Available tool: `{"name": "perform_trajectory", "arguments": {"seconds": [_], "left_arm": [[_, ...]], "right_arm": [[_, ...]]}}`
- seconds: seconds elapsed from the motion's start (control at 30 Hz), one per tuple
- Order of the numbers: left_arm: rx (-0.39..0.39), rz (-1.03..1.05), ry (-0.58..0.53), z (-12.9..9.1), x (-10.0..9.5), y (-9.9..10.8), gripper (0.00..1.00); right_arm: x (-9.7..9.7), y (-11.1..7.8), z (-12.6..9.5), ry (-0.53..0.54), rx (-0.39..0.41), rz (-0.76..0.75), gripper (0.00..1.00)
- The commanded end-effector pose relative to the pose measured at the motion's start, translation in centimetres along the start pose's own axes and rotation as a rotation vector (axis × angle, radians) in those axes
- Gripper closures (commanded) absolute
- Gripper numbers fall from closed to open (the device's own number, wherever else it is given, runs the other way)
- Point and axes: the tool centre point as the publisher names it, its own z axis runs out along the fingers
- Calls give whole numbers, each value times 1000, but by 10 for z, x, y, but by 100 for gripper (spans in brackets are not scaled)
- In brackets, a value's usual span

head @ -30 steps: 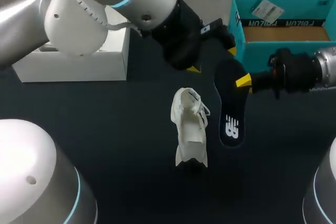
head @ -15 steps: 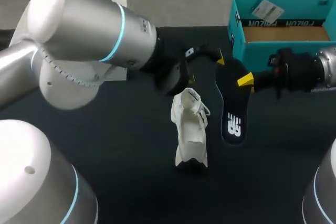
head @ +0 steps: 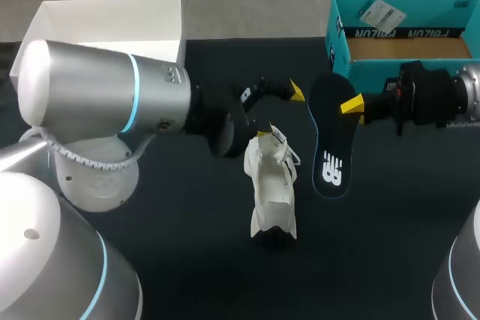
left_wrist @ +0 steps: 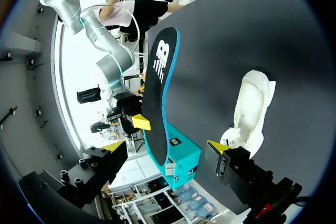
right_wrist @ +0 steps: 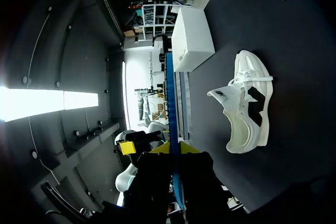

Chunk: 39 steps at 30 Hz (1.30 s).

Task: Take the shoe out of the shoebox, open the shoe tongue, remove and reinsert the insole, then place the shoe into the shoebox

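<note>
Both fingers of the robot's right pincer (head: 352, 106) are clamped on the dark insole (head: 328, 148), one on each face near its far end. In the right wrist view the insole shows edge-on as a thin blue line running out from between the yellow tips. The insole is held up over the bench (head: 180, 207), its white logo facing upward at the nearer end, between the white shoe (head: 271, 185) and the teal shoebox (head: 405, 73). The left pincer (head: 279, 112) is released, its two fingers spread wide and gripping nothing. One yellow tip sits just beside the shoe's raised tongue (head: 274, 139), though contact cannot be judged, and the other tip points toward the insole's far end. In the left wrist view the insole and the shoebox lie ahead, between the spread fingers, and the shoe sits off beside one finger. The shoe stands on the bench near its middle, apart from the insole, tongue lifted and mouth open. The shoebox stands open at the far right of the bench, and a white box (head: 112, 20) stands at the far left.
</note>
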Motion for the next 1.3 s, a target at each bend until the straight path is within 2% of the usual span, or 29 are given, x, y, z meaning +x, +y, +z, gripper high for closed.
{"name": "perform_trajectory", "arguments": {"seconds": [0.03,0.17,0.53,0.6,0.67,0.73,0.87,0.93,1.1,1.3], "left_arm": [[-14,-92,-392,24,1,-3,0],[-2,-143,-464,33,-4,-1,0],[-11,-101,-540,55,-9,4,0],[-10,-105,-559,61,-12,5,11],[-14,-120,-579,65,-15,7,17],[-13,-129,-594,67,-17,7,32],[-7,-130,-594,68,-18,3,45],[-5,-130,-593,69,-17,1,42],[-1,-133,-596,74,-17,-5,42],[-6,-114,-609,76,-20,-9,58]], "right_arm": [[4,-1,0,0,-8,4,100],[7,-4,0,6,-6,1,100],[6,-13,1,11,6,9,100],[5,-15,3,11,10,13,100],[5,-16,4,11,11,15,100],[5,-17,5,8,11,15,100],[4,-18,5,10,7,19,100],[3,-18,6,12,8,21,100],[3,-18,10,13,14,19,100],[1,-17,11,11,9,21,100]]}}
